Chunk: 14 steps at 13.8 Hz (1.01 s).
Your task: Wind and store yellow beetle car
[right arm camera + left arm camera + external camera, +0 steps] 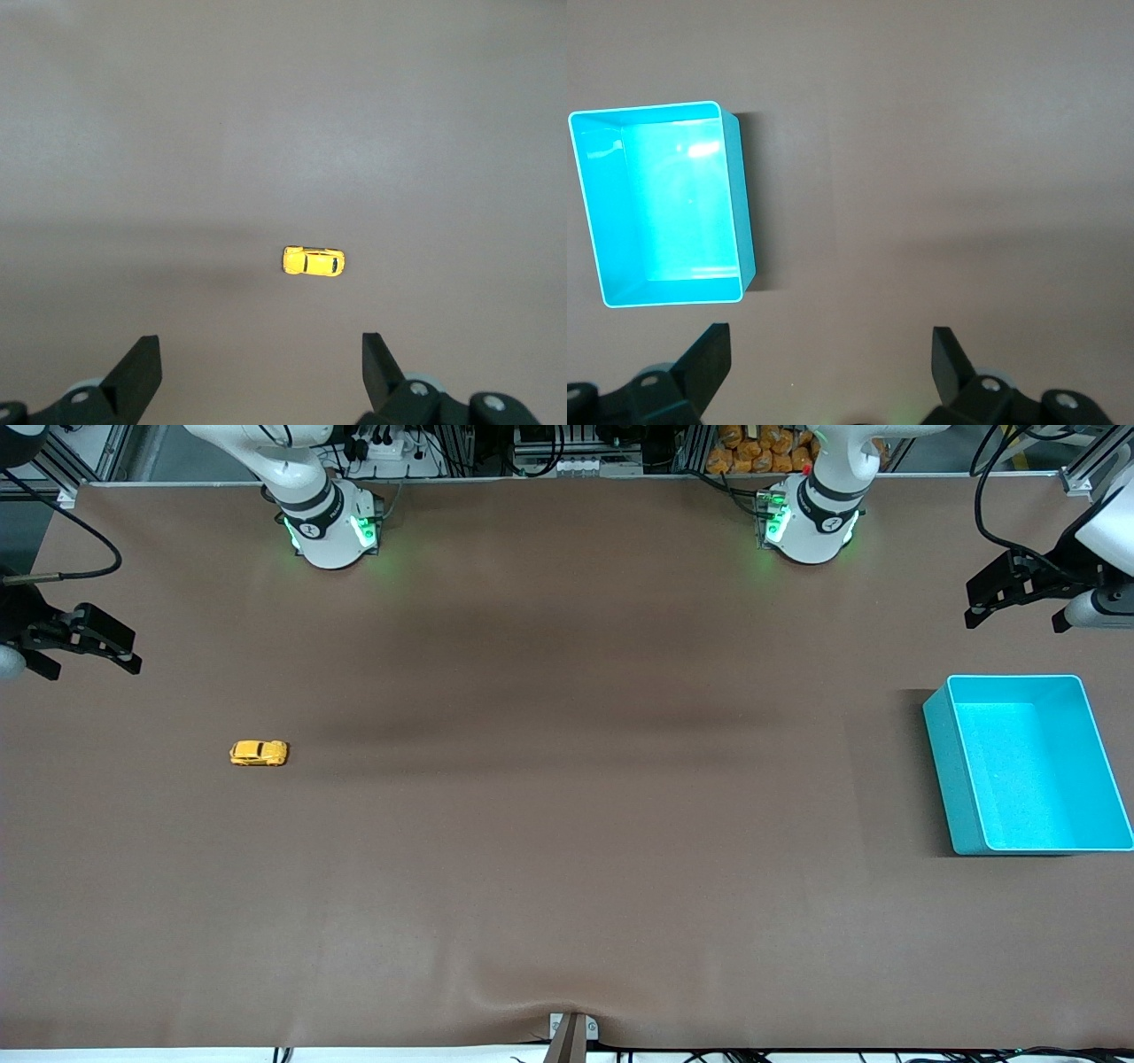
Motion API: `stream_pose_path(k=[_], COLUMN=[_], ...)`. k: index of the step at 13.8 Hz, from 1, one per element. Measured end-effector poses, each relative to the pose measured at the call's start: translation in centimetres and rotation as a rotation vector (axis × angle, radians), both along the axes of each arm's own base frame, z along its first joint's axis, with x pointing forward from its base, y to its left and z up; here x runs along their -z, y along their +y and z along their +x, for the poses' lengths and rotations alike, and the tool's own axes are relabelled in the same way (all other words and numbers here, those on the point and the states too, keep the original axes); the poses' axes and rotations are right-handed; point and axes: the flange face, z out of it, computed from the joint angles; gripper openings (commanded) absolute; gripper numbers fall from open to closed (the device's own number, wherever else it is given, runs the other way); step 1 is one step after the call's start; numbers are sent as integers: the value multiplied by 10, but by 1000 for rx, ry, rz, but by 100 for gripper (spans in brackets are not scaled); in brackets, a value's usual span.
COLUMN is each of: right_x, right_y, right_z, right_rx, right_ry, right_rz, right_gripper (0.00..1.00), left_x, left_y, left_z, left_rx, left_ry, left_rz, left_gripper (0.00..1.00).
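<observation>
Toward the right arm's end of the table, the yellow beetle car (259,753) sits on its wheels on the bare brown table (567,824), well apart from everything else. Its long axis runs along the table's length, from one arm's end toward the other; which end is the nose I cannot tell. My right gripper (84,646) hangs in the air over the table's edge at that same end, jaws spread wide and holding nothing. In the right wrist view the car (314,261) lies ahead of the gripper (261,363) and roughly centred between the two fingers (142,367), with its length across the gap, so the jaws as they stand would meet it nose to tail, not flank to flank. Judgement: the right arm is plainly the nearer one and should make the pick; I expect to need a wrist turn before descending, so that the pads close on the car's sides. My left gripper (1019,593) waits over the other end of the table, also wide open and empty, close to the teal bin (939,771). The left wrist view shows the bin (744,212) empty, just off to one side of the gripper (831,363). Bin and car are at separate ends of the table, so storing means a long carry or a hand-over. Task not yet begun: car untouched, unwound, bin empty.
</observation>
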Motion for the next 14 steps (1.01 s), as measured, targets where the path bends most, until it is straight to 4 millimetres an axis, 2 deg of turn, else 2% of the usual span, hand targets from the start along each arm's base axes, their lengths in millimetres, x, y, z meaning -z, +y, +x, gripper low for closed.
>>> stream_pose_path(k=[11, 14], right_x=[2, 9], right_y=[-3, -1], right_z=[-1, 0], right_rx=[6, 117], right_ry=[15, 38], right_rz=[1, 5], right_gripper=[100, 100], left_x=[-1, -1], left_y=[1, 3], left_z=[1, 1], left_rx=[-1, -5], left_ry=[-6, -6], left_rz=[-1, -1], left_gripper=[100, 100])
